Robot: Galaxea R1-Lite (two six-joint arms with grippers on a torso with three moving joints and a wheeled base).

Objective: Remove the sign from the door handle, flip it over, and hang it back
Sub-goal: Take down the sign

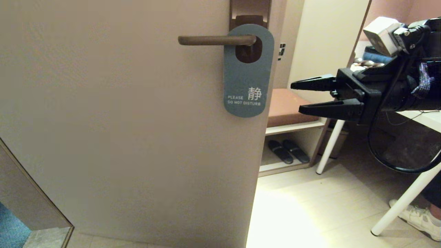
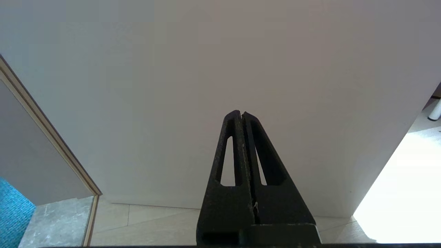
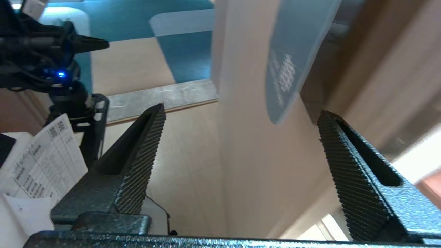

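We've got the right gripper point(image 1: 295, 97) w/ jaws wide apart, beside but clear of the sign point(image 1: 247, 79) hanging grey-blue face out on the door handle point(image 1: 215, 40), prob lined up to pinch its edge; left gripper point(image 2: 242, 114) parked, jaws closed

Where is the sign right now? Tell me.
In the head view the sign hangs on the door handle, left of the open right end effector.

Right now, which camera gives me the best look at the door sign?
The head view: the sign hangs whole on the door handle, grey-blue "PLEASE DO NOT DISTURB" face outward, the open right gripper beside it. The right wrist view catches only its blurred lower end. The left wrist view shows none of it.
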